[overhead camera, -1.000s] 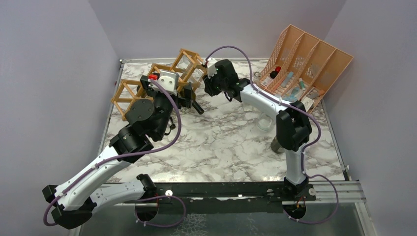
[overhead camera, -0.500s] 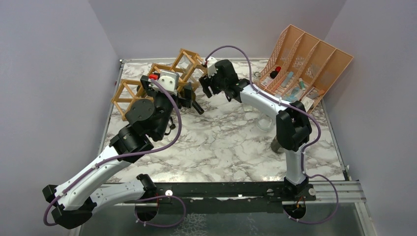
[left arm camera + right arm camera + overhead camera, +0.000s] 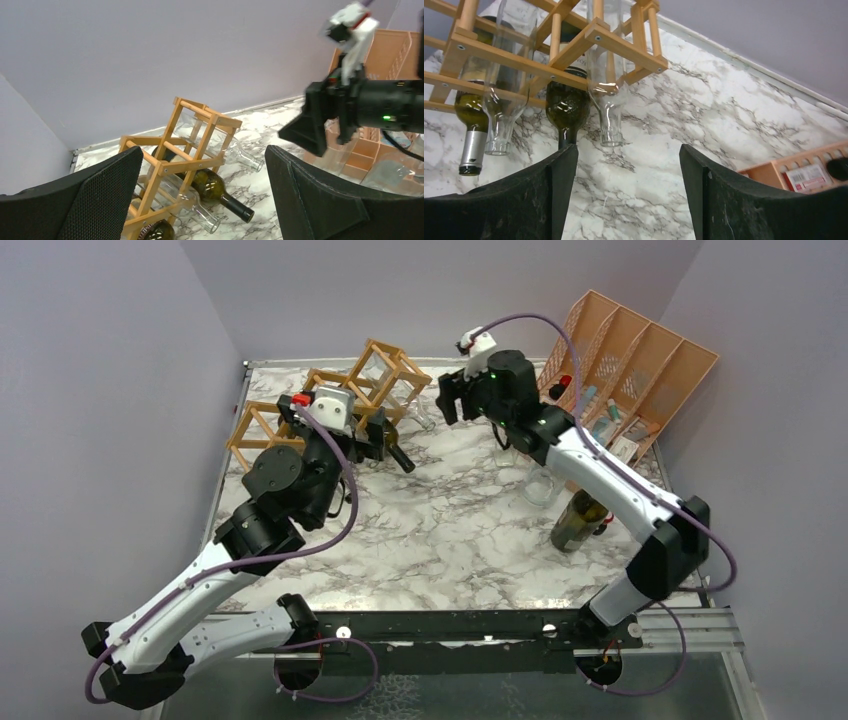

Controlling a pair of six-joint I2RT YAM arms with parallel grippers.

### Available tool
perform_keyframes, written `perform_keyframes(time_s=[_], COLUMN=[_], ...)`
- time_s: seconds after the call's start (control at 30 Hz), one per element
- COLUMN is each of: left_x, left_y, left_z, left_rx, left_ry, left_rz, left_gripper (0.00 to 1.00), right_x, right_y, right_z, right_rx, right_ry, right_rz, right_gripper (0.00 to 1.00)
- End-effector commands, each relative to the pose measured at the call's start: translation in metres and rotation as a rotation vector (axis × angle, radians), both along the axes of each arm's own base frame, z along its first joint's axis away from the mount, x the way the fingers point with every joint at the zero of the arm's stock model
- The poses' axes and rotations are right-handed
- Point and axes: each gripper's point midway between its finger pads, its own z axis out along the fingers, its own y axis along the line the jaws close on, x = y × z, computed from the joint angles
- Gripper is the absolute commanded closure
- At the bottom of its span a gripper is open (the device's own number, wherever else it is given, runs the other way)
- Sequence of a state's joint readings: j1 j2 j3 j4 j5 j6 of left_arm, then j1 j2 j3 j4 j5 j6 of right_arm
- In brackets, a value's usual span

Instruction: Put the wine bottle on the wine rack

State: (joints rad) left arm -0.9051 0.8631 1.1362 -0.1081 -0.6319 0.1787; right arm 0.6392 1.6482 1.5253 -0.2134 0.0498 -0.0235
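The wooden wine rack point(image 3: 372, 372) stands tilted at the back left of the marble table. It holds several bottles lying in its cells. A clear wine bottle point(image 3: 608, 95) lies in an upper cell with its neck point(image 3: 420, 418) sticking out; a dark green bottle point(image 3: 220, 191) lies below it. My right gripper point(image 3: 455, 400) hangs open just right of the rack, with only marble between its fingers point(image 3: 628, 165). My left gripper point(image 3: 342, 430) stands wide open in front of the rack point(image 3: 204, 155), holding nothing.
A green bottle point(image 3: 578, 521) stands upright on the table under the right forearm, with clear glassware point(image 3: 540, 486) beside it. A peach slotted file organizer point(image 3: 640, 365) with small items fills the back right corner. Walls close in the back and sides.
The right gripper went from shut at the rack to open and drew back right and upward, leaving the clear bottle in the rack. The left arm shifted only slightly.
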Motion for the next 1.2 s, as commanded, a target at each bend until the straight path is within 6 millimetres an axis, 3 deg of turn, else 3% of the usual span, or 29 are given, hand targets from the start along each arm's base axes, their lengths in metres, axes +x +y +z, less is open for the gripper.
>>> perform_keyframes(time_s=[0.0, 0.2, 0.33, 0.47, 0.8, 0.93, 1.17], left_x=[-0.011, -0.015, -0.015, -0.015, -0.011, -0.008, -0.004], left_y=[0.003, 0.001, -0.004, -0.011, -0.027, -0.036, -0.048], left_z=[0.008, -0.009, -0.019, -0.027, -0.047, -0.054, -0.068], left_rx=[-0.046, -0.052, -0.053, -0.059, -0.070, -0.064, -0.061], left_ry=[-0.023, -0.005, 0.009, 0.027, 0.070, 0.090, 0.119], left_rz=[-0.048, -0.074, -0.091, -0.117, -0.156, -0.170, -0.195], left_gripper=[0.01, 0.01, 0.01, 0.01, 0.01, 0.01, 0.01], right_x=[-0.024, -0.058, -0.062, -0.046, 0.012, 0.028, 0.032], right_y=[-0.049, -0.126, -0.156, -0.162, -0.152, -0.146, -0.146], right_z=[0.014, 0.019, 0.018, 0.009, -0.010, -0.021, -0.030], right_rx=[0.014, -0.049, -0.071, -0.055, 0.023, 0.027, -0.001], right_ry=[-0.005, -0.026, -0.022, 0.028, 0.061, 0.075, 0.073], right_rz=[-0.166, -0.419, -0.548, -0.601, -0.565, -0.541, -0.523], right_gripper=[0.23, 0.23, 0.22, 0.20, 0.22, 0.31, 0.59])
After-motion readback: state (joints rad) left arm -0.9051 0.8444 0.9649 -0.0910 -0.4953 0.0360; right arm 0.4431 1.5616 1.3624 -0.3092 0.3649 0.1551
